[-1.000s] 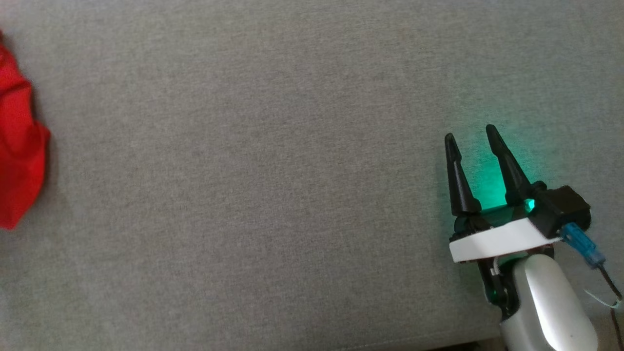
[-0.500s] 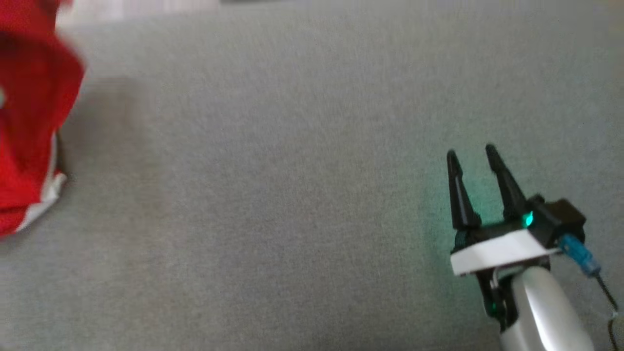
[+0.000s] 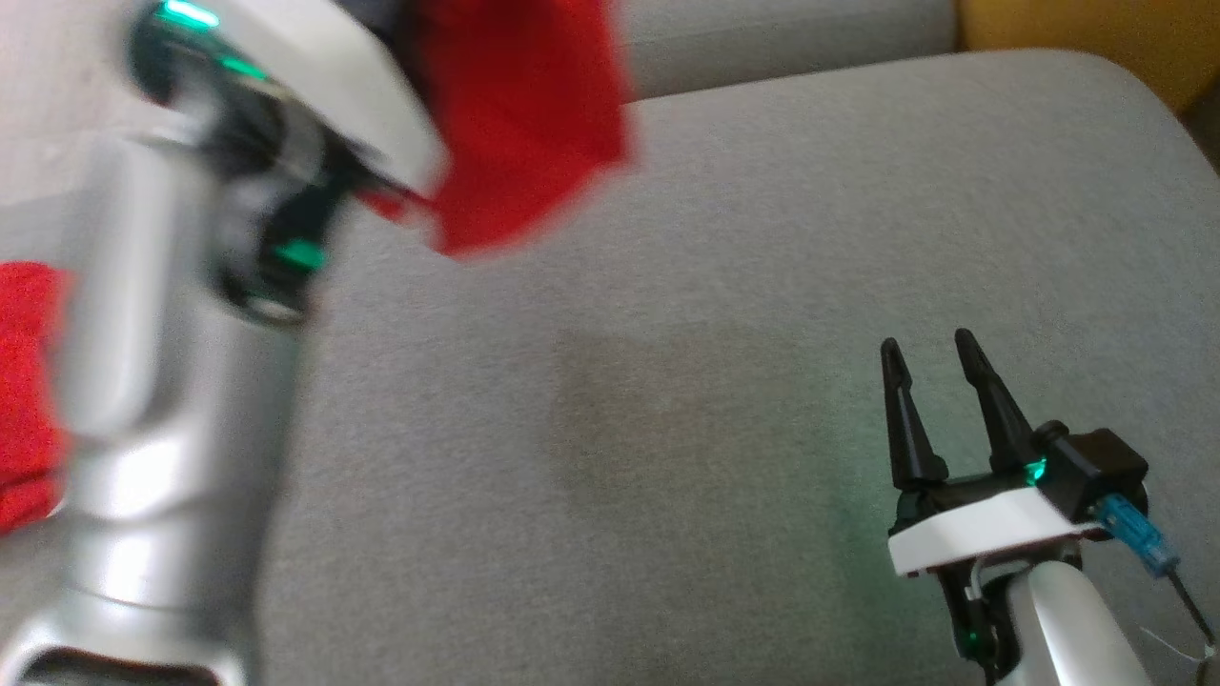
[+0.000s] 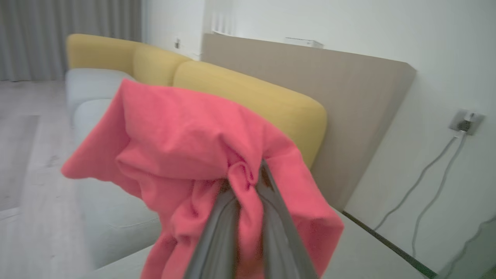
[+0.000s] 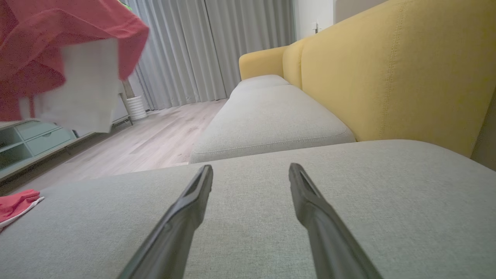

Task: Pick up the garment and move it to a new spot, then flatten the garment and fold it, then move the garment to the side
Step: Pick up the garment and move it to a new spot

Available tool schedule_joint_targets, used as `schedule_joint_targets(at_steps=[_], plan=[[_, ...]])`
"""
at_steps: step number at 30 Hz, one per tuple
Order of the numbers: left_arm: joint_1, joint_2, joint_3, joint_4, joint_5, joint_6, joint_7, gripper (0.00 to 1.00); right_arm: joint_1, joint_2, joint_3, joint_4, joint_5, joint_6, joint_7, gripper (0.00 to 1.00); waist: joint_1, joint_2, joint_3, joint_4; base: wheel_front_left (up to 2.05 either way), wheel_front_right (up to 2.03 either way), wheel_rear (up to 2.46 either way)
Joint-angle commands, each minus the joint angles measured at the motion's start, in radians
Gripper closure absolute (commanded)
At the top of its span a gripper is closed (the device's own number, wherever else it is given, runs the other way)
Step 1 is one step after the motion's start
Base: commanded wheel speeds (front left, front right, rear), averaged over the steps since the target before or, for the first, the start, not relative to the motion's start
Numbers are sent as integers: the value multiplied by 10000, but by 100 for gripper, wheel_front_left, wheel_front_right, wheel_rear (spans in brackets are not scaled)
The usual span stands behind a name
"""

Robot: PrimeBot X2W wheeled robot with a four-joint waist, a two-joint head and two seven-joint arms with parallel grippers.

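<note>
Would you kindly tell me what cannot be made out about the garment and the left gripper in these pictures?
Left gripper fingertips: left wrist view, buried in garment folds.
Garment's full shape: head view, blurred, cut by the top edge.
Red cloth at head view's left edge: cut off by edge and left arm; whether it joins the lifted part is unclear.

This looks like a home living room. A long sofa has grey seat cushions and mustard-yellow backrests. Floor-length grey curtains hang at the far end above a pale wood-plank floor. A low, pale green drawer unit stands along one side. Behind the sofa, a taupe panel rises against a white wall with a socket and trailing cables.
</note>
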Motion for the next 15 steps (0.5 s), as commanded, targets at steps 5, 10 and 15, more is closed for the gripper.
schedule_joint_targets(at_steps=[5,10,15], plan=[[603,-265,-641,344,162,-167,-866,100,-300,-47,414,-495,42,-7,39,0,0,-1,439,-671,0,0,0],[1595,-599,-1548,1721,553,-226,-2231,100,-461,-47,620,-506,136,-7,37,0,0,-1,814,-1175,0,0,0],[2185,-761,-2155,3330,912,-262,-4011,0,-547,-47,664,-425,174,-7,4,0,0,-1,926,-1346,0,0,0]])
